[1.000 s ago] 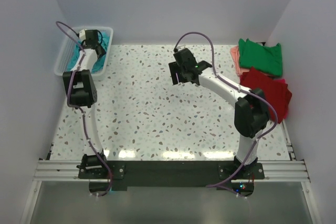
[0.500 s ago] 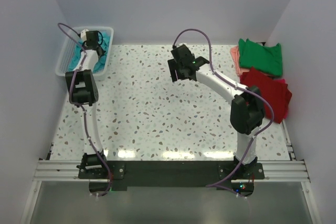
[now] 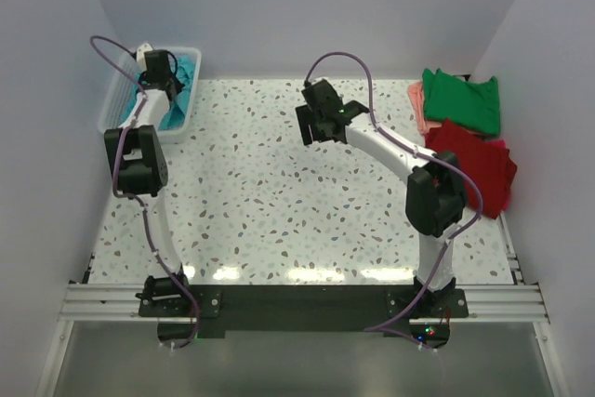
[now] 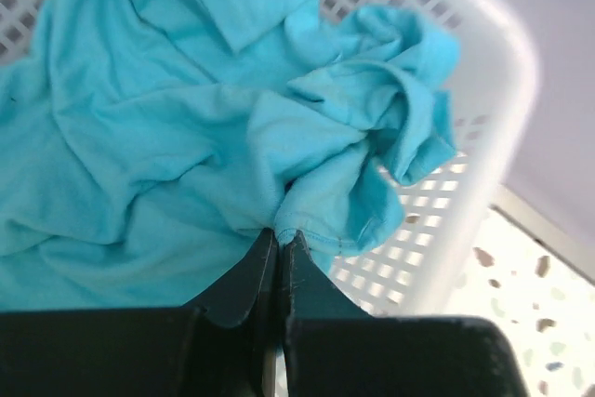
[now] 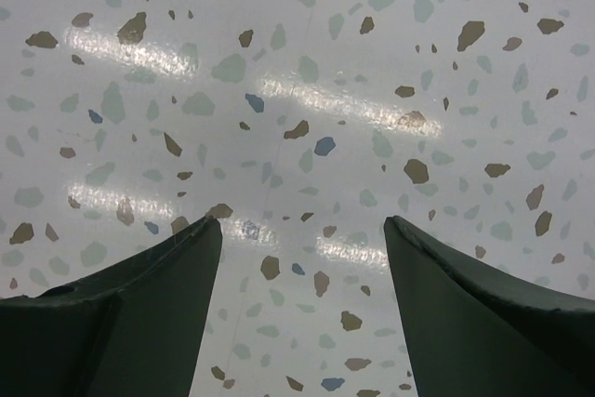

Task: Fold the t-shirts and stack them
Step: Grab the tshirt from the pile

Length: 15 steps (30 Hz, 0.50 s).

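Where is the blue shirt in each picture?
Top external: the turquoise t-shirt lies in the white basket, upper left.
Left wrist: it fills most of the picture, pinched by the left gripper at bottom centre.
Right wrist: not in it.
Shared landmark: the speckled table, seen in all three views.

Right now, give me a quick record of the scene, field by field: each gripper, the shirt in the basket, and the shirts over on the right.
left gripper: shut, pinching a fold of the turquoise t-shirt
turquoise t-shirt: crumpled inside the white lattice basket, far left
right gripper: open, empty, above the speckled table
green t-shirt: lies flat over the salmon-pink t-shirt, far right
salmon-pink t-shirt: only its left edge shows
red t-shirt: right edge, nearer the arms than the green one
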Tool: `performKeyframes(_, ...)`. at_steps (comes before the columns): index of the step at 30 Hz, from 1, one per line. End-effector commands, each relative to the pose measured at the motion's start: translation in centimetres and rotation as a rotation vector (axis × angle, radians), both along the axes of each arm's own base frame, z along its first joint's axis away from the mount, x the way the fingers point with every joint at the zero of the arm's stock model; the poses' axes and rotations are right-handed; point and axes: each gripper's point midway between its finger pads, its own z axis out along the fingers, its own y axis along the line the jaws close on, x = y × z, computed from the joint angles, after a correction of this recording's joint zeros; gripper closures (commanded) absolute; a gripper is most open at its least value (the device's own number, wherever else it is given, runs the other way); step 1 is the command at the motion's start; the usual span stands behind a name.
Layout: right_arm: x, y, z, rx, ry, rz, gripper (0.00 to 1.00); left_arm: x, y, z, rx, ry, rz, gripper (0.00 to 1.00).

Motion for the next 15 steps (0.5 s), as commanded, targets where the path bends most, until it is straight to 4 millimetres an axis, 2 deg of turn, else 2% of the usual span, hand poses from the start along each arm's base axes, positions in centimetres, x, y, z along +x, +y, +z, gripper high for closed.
performKeyframes(1, -0.4, 0.1, 1.5, 0.057, -0.035, -0.004, 0.25, -0.3, -0.9, 13.7, 0.039, -0.274, 0.009, 1.0)
performKeyframes(2, -0.5, 0.0, 1.5, 0.061, -0.039, -0.009, 0.25, -0.6, -1.7, 14.7, 0.054, -0.283, -0.004, 1.0)
performKeyframes(3, -0.8, -0.3, 1.2, 0.055, -0.031, -0.013, 0.25, -1.3, -2.0, 16.9, 0.071, -0.315, -0.001, 1.0)
performKeyframes(4, -0.8, -0.4, 1.6, 0.061, -0.041, -0.019, 0.25, -1.6, -2.6, 17.9, 0.082, -0.329, -0.009, 1.0)
performKeyframes(7, -1.2, -1.4, 1.9, 0.058, -0.055, -0.054, 0.25, -3.0, -5.4, 21.8, 0.119, -0.394, -0.063, 1.0)
performKeyframes(9, -1.3, -2.4, 2.9, 0.124, -0.047, -0.115, 0.27, -3.9, -7.8, 25.4, 0.112, -0.484, -0.145, 1.0)
performKeyframes(10, -1.3, -2.8, 3.4, 0.162, -0.048, -0.135, 0.28, -4.2, -9.8, 27.6, 0.107, -0.553, -0.186, 1.0)
performKeyframes(11, -1.3, -3.2, 5.0, 0.228, -0.07, -0.173, 0.28, -4.7, -11.8, 28.8, 0.112, -0.583, -0.234, 1.0)
performKeyframes(12, -1.3, -4.3, 5.2, 0.253, -0.071, -0.2, 0.29, -5.8, -13.0, 31.3, 0.113, -0.634, -0.27, 1.0)
performKeyframes(14, -1.3, -5.3, 6.6, 0.295, -0.102, -0.235, 0.29, -7.2, -15.7, 34.1, 0.118, -0.7, -0.331, 1.0)
performKeyframes(15, -1.6, -6.4, 7.8, 0.309, -0.131, -0.257, 0.29, -8.5, -16.8, 36.3, 0.117, -0.747, -0.369, 1.0)
